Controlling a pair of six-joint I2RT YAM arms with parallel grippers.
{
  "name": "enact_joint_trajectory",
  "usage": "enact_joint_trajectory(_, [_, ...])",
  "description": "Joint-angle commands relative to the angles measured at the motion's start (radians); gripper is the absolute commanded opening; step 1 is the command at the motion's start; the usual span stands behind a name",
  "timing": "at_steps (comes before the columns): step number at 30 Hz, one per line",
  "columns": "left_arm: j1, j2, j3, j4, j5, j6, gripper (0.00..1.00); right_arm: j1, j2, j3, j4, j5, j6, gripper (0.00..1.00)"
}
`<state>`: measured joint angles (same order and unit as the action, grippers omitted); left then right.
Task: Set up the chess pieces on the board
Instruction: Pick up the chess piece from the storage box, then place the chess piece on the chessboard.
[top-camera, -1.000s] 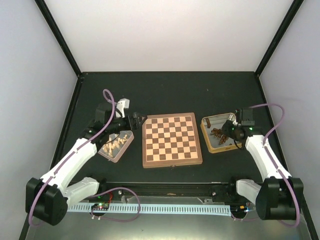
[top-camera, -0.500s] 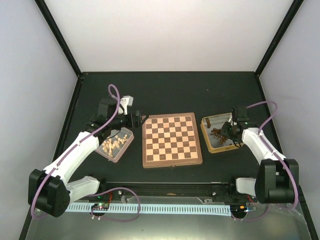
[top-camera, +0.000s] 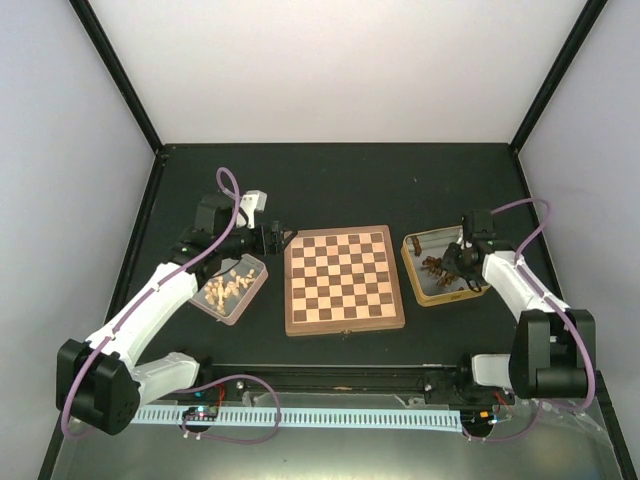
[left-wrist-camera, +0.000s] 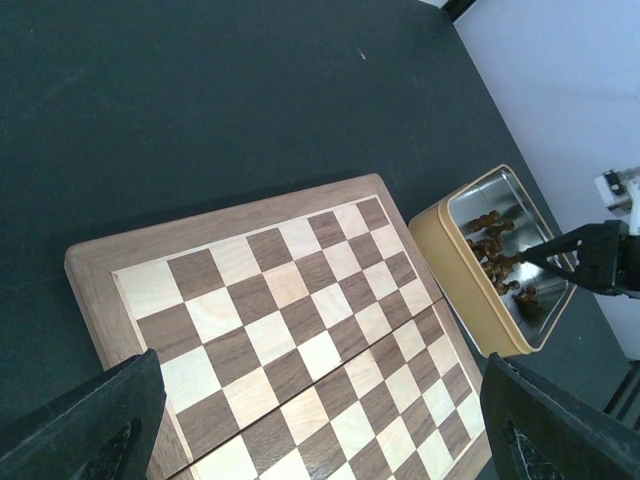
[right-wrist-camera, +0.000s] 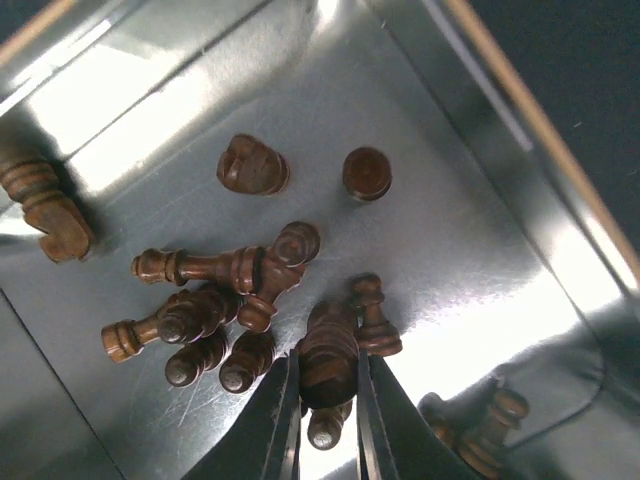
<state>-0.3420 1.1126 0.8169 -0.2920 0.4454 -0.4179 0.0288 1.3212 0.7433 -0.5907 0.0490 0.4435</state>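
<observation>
Chessboard, checkered in light and dark brown with a wooden frame, lies flat at the middle of the black table, between two trays. To its right, just beside the frame, sits a gold-walled metal tin. To its left sits a shallow tray, turned at an angle and holding pale cream pieces.

The left gripper hangs above the table by the board's far left corner, just beyond the pale tray. Its fingers stand wide apart with nothing between them.

The right gripper reaches down into the gold tin. Its fingers are drawn narrow and press on both sides of one dark piece.

The dark brown chess pieces are all in this tin. Most lie toppled in a loose heap touching one another on the shiny floor, and a few lie singly nearby.
</observation>
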Motion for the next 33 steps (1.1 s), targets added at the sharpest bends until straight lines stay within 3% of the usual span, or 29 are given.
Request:
enact_joint_trajectory(1, [-0.005,-0.022,0.046,-0.010,-0.012,0.021,0.88,0.007,-0.085,0.067,-0.035,0.081,-0.018,0.10])
enact_joint_trajectory(8, [-0.004,-0.044,0.049,-0.023,-0.044,0.017,0.88,0.050,-0.179,0.155,-0.120,0.077,-0.016,0.09])
enact_joint_trajectory(17, [-0.003,-0.154,0.047,-0.064,-0.131,0.040,0.89,0.237,-0.185,0.316,-0.186,0.077,0.046,0.09])
enact_joint_trajectory(33, [-0.003,-0.304,0.030,-0.099,-0.207,0.065,0.91,0.537,-0.004,0.486,-0.109,-0.074,0.105,0.09])
